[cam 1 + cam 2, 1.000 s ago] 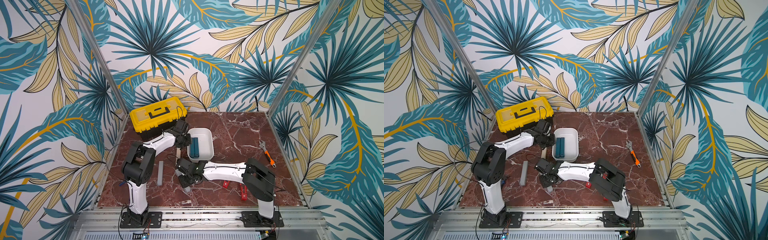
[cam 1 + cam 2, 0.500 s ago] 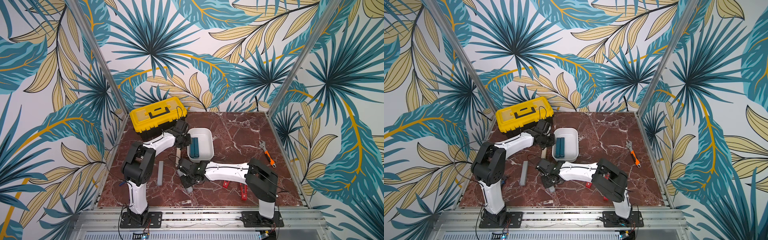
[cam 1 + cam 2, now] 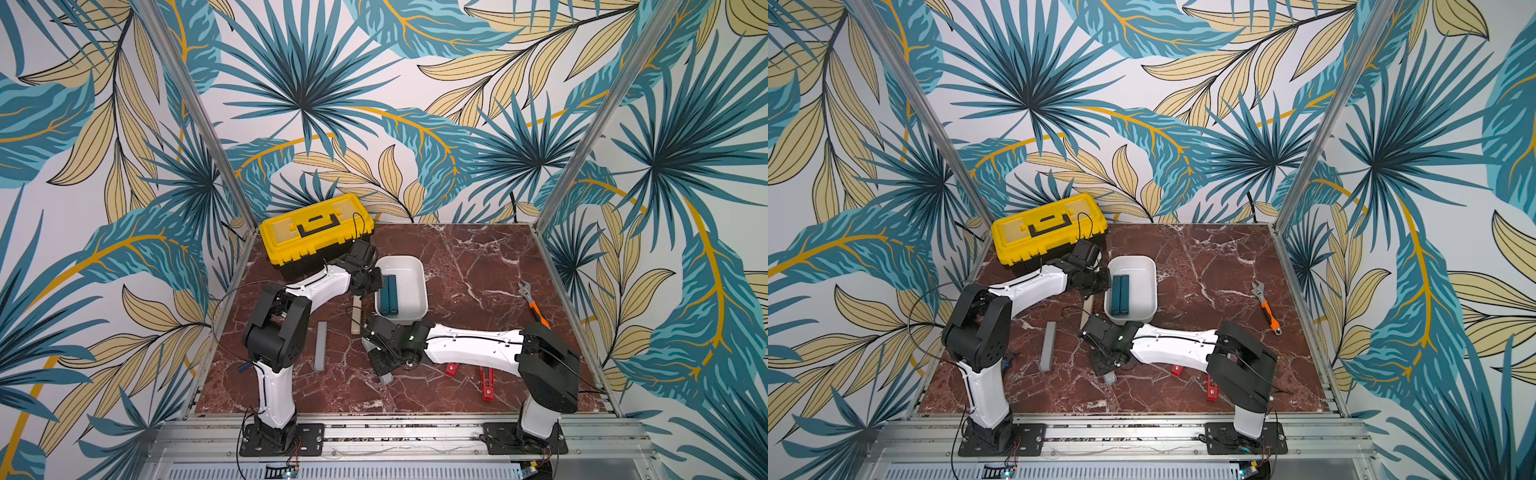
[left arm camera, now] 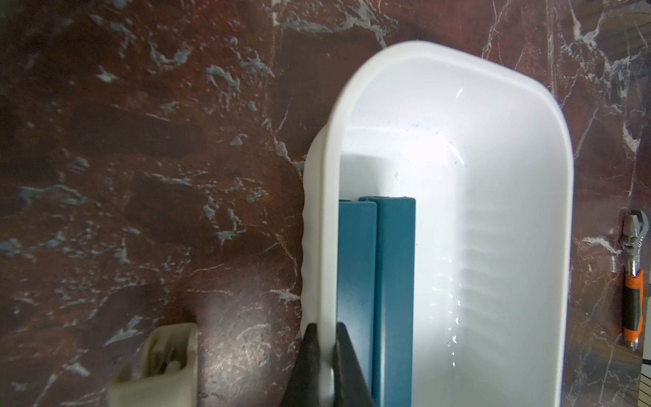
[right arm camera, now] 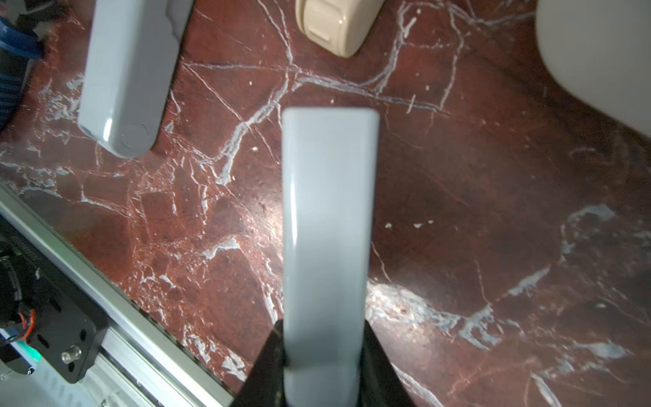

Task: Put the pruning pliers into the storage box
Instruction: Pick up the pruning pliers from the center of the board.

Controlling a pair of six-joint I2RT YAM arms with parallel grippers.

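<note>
The white storage box (image 3: pixel 415 286) (image 3: pixel 1144 286) holds two teal pruning pliers (image 3: pixel 390 295) (image 4: pixel 391 282) side by side. My left gripper (image 4: pixel 326 338) is shut on the box's long rim (image 4: pixel 329 211), beside the teal pair. My right gripper (image 5: pixel 322 338) is shut on a grey pliers piece (image 5: pixel 327 229), in front of the box (image 3: pixel 384 361); the piece's end shows below the wrist (image 3: pixel 1109 377). On the table lie another grey piece (image 3: pixel 320 345) (image 5: pixel 130 70), a beige one (image 3: pixel 355 316) (image 4: pixel 158 366), and two red ones (image 3: pixel 487 382) (image 3: pixel 451 369).
A yellow-lidded black toolbox (image 3: pixel 313 232) stands at the back left, close behind my left wrist. An orange-handled wrench (image 3: pixel 534 305) (image 4: pixel 634 282) lies by the right edge. The metal front rail (image 5: pixel 70 246) runs near my right gripper.
My right gripper has shifted slightly to the right with the grey piece in it. The left arm and the box have not moved.
</note>
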